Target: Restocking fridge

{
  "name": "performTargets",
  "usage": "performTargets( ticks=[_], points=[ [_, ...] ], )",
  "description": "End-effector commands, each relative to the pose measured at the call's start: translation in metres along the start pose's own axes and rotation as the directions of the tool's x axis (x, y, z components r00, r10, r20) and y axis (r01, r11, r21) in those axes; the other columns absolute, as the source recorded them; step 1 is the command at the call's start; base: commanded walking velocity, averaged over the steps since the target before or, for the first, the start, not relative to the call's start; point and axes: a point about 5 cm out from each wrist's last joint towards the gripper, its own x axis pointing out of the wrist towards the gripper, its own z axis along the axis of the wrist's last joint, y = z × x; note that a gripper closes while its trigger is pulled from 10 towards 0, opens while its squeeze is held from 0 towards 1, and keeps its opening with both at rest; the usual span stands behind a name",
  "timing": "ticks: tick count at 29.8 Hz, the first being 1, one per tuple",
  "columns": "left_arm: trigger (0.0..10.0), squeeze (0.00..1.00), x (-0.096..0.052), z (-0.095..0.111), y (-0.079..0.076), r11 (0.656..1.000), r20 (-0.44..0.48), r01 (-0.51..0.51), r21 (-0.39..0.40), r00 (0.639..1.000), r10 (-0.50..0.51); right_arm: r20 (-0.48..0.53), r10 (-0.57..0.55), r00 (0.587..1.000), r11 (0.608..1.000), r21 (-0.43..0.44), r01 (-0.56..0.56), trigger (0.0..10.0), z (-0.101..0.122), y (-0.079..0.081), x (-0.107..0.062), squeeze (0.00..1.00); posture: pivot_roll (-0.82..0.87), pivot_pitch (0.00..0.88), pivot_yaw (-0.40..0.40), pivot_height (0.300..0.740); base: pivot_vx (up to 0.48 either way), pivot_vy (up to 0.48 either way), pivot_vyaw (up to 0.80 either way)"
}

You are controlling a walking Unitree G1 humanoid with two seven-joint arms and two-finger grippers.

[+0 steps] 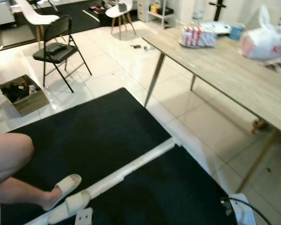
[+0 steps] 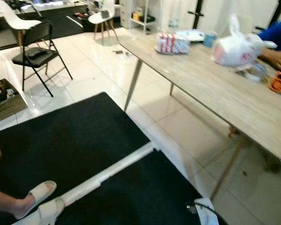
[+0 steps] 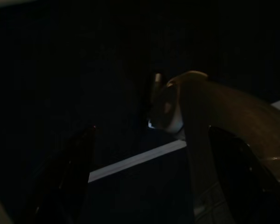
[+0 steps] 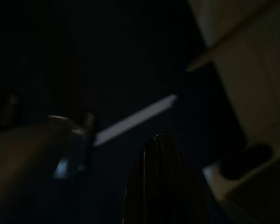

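Left eye view: white bag [image 1: 262, 42] on table [image 1: 234, 75]; tool states unclear.

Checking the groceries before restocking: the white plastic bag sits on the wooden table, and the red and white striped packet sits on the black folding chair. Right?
Not quite. The white plastic bag is on the wooden table, but the red and white striped packet is on that table too, not on the black folding chair. The left eye view shows this.

Black mat [image 1: 93, 136], light woodgrain table [image 1: 234, 75], white tiles [image 1: 187, 122], black folding chair [image 1: 58, 49].
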Motion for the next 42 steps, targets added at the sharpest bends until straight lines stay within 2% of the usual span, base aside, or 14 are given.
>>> performTargets(
  ticks=[1, 10, 42],
  points=[
    [10.0, 0.00, 0.0011, 0.0019, -0.0025, 1.000, -0.001, 0.006, 0.007, 1.000, -0.006, -0.011, -0.010, 1.000, 1.000, -0.001, 0.010, 10.0, -0.0047, -0.0043, -0.0010, 0.00, -0.03, 0.000, 0.023, 0.740, 0.375, 0.000, -0.57],
    [10.0, 0.00, 0.0015, 0.0027, -0.0035, 1.000, 0.001, 0.009, 0.006, 1.000, -0.009, -0.001, -0.003, 1.000, 1.000, 0.021, 0.003, 10.0, -0.0029, -0.0038, -0.0009, 0.00, -0.03, 0.000, 0.021, 0.740, 0.372, 0.000, -0.72],
    [10.0, 0.00, 0.0018, 0.0023, -0.0050, 1.000, 0.001, 0.011, 0.002, 1.000, -0.011, -0.001, -0.006, 1.000, 1.000, 0.019, 0.006, 10.0, -0.0032, -0.0011, -0.0005, 0.00, -0.03, 0.000, 0.020, 0.740, 0.373, 0.000, 0.00]
  ],
)
